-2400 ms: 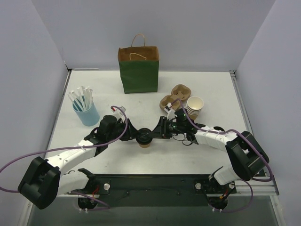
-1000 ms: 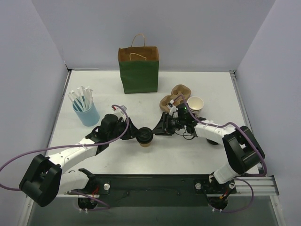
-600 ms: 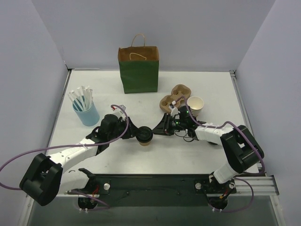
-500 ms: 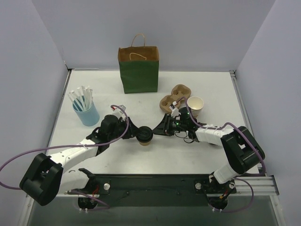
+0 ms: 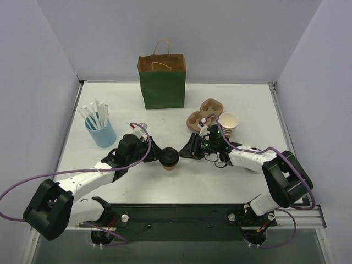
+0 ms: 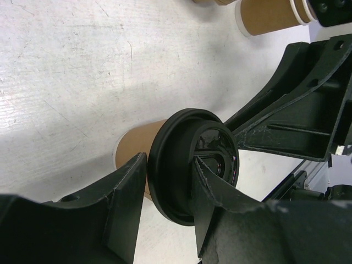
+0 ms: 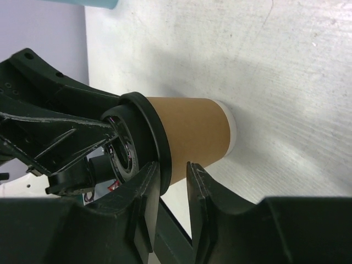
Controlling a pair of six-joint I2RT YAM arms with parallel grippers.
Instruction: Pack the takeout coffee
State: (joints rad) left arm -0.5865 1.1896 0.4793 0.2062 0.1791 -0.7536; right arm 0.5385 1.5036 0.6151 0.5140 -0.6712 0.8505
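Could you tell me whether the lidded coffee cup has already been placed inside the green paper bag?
No: in the top view the takeout coffee stands on the table between the two arms, well in front of the green bag.

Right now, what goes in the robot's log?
left gripper: on coffee lid | right gripper: at lid rim | green bag: waiting
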